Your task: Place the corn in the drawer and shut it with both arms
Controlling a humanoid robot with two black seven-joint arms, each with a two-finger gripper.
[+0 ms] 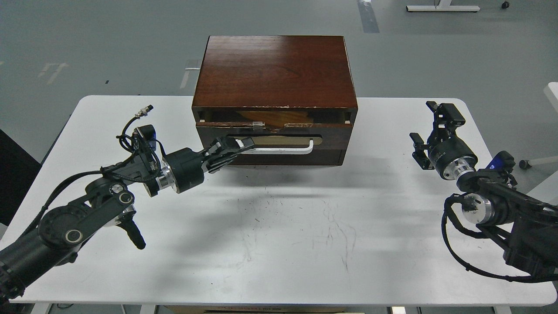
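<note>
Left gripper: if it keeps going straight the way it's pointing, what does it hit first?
Most likely the drawer front: the left gripper already sits at the left end of the white handle, pointing right and inward. Contact itself is hard to judge.

Dark reddish-brown drawer point(270, 131), white handle point(283, 150) on a tan plate point(283, 140). Dull yellow corn point(279, 117) in shadow. White tabletop point(283, 244), faint grey scuffs. Black arms, silver joints.
</note>
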